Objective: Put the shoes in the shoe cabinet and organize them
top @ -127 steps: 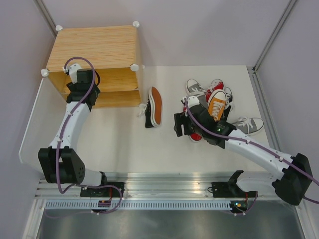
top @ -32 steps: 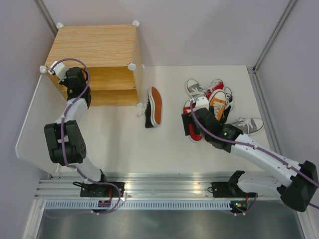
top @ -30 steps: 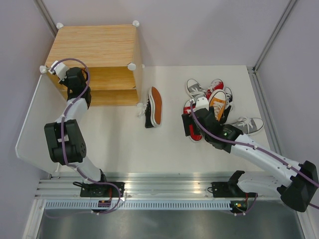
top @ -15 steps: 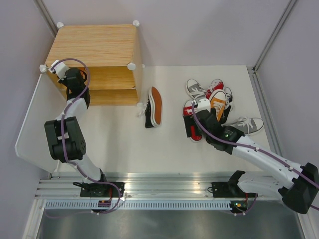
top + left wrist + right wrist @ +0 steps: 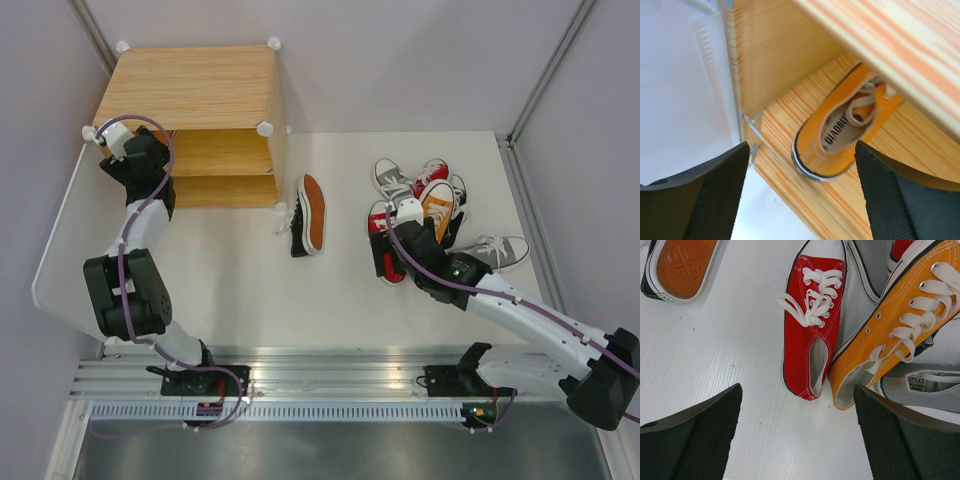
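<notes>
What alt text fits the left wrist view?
An orange sneaker lies heel toward the camera on a wood-grain board inside the shoe cabinet, its toe hidden under the board above. The open left pincer frames it without touching; a white door panel stands at left.

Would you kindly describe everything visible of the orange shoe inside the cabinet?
The orange shoe is a canvas sneaker with a white sole rimmed by a dark stripe, white laces and printed insole. It sits sole-down on a wood-grain board inside the cabinet, heel toward the opening, its toe hidden beneath the board above. The left gripper stands open before it, not touching.
</notes>
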`<action>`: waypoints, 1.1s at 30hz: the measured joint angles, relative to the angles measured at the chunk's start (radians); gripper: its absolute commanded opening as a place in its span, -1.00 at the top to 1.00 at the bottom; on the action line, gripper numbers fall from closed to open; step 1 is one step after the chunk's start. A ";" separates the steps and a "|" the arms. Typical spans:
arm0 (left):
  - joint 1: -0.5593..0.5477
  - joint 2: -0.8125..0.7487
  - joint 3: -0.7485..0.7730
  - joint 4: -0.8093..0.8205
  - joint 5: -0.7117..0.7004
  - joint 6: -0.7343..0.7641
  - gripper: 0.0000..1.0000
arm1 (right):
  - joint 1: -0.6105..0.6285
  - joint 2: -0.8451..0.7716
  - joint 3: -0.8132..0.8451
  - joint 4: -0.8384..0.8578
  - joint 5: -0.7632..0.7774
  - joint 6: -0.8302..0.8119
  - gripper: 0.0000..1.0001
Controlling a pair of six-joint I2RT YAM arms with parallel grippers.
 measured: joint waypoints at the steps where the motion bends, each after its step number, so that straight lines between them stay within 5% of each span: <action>1: -0.003 -0.020 0.000 -0.022 0.011 0.000 -0.82 | 0.000 0.000 0.002 -0.001 0.000 0.000 -0.92; 16: -0.029 -0.435 -0.046 -0.525 0.222 -0.064 -1.00 | -0.032 0.040 0.103 -0.062 0.087 0.057 -0.91; 33: -0.210 -0.737 -0.054 -0.973 0.375 -0.018 -1.00 | -0.451 0.415 0.311 -0.173 0.010 0.209 -0.83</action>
